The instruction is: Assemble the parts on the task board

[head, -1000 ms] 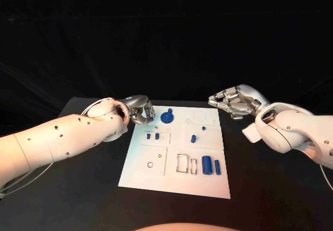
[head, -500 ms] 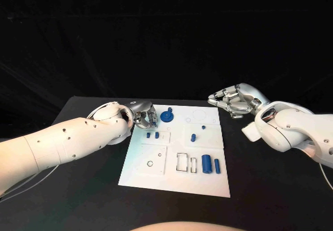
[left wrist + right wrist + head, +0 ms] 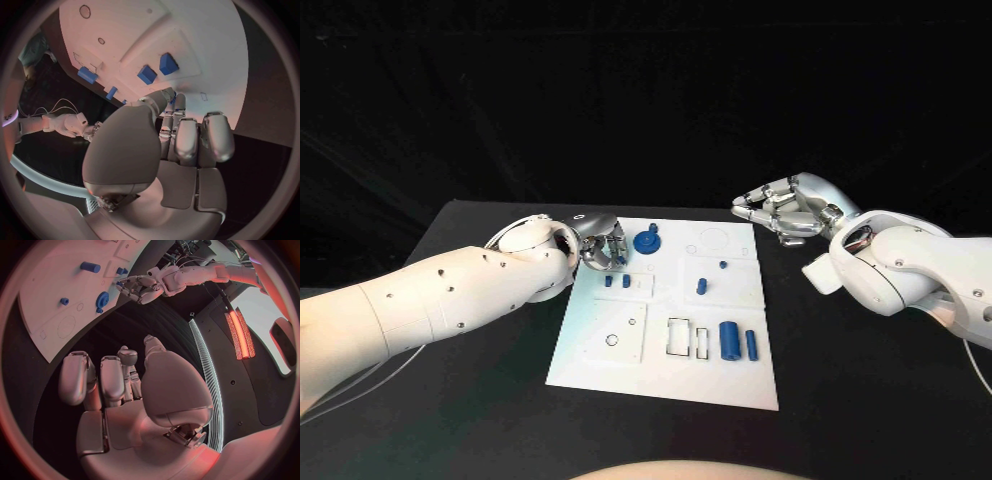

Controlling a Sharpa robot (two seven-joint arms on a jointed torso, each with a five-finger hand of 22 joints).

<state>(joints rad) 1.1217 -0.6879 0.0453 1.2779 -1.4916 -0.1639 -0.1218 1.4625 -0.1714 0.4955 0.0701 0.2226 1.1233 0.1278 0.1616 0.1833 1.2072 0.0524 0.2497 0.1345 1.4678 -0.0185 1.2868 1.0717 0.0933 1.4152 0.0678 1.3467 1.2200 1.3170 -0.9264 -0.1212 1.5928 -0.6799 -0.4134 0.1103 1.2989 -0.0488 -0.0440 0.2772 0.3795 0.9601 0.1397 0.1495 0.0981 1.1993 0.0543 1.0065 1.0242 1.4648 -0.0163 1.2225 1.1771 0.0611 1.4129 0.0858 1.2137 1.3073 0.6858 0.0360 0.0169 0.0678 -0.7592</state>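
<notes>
From the head view, the left robot hand (image 3: 596, 240) sits at the far left corner of the task board (image 3: 661, 375), fingers curled, just beside the blue gear-like part (image 3: 648, 241); placing the small blue piece already in its fingertips looks like the step in hand. The left wrist view shows the fingers (image 3: 187, 137) bunched over the board, holding the small blue piece. In the right wrist view, the right robot hand (image 3: 119, 385) curls on nothing, well apart from the parts.
</notes>
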